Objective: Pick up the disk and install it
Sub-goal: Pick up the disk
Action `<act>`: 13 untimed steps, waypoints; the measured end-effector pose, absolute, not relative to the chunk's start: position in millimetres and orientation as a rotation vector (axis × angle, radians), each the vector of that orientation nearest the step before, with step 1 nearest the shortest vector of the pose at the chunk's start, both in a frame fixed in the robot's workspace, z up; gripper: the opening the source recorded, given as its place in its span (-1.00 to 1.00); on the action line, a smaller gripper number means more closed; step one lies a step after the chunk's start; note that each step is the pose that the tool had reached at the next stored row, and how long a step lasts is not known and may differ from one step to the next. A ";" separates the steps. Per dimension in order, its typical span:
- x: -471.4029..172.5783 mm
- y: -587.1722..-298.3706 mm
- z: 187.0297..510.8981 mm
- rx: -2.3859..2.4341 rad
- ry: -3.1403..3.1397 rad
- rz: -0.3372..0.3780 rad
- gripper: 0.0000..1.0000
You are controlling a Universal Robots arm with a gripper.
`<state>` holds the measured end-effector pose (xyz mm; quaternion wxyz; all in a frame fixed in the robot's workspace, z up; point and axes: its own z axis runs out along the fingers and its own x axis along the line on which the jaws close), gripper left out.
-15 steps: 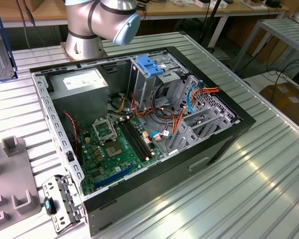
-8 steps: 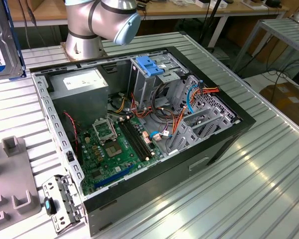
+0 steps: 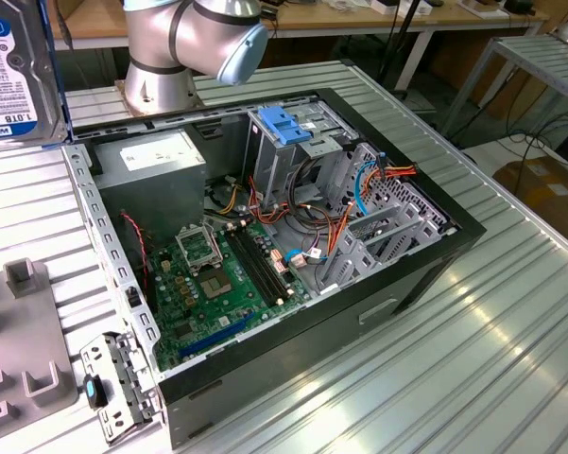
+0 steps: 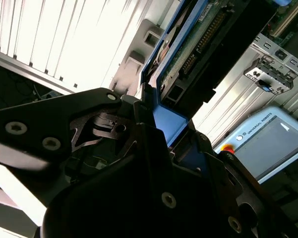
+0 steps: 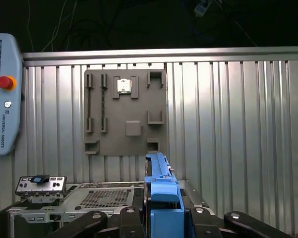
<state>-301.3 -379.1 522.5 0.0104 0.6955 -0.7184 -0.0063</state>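
"Aluminium slat table [image 3: 510, 312] first, biggest item. Open PC case [image 3: 425, 274] lies on it, side panel off, mobo & cables exposed."
"Where's the disk?"
"Disk [image 3: 14, 66] hangs in the air at the exterior view's left edge, label side to cam, well apart from the case. Not installed yet."
"Claw?"
"Gripper [image 5: 164, 215] pinches the disk by its blue side rail [image 4: 169, 121], jaws pressed onto it, seen in both wrist views."
"So it's the carry step. Tips?"
"IMO keep the pinch firm; hold's on one edge, so disk could swing. Bring it to the drive cage [image 3: 269, 165] w/ rails square to the slot, slow, and mind the orange wires [image 3: 343, 225] nearby."
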 end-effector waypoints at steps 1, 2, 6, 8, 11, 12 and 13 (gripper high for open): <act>-298.7 -379.1 522.4 2.171 -2.242 -0.020 -0.26; -297.1 -379.1 522.2 2.171 -2.242 -0.020 -0.26; -288.7 -379.1 522.0 2.171 -2.242 -0.020 -0.26; -285.2 -379.1 521.9 2.170 -2.242 -0.020 -0.26; -281.2 -379.7 521.6 2.171 -2.242 -0.019 -0.26; -280.3 -381.3 521.5 2.171 -2.242 -0.019 -0.26; -279.8 -382.7 521.4 2.170 -2.242 -0.019 -0.26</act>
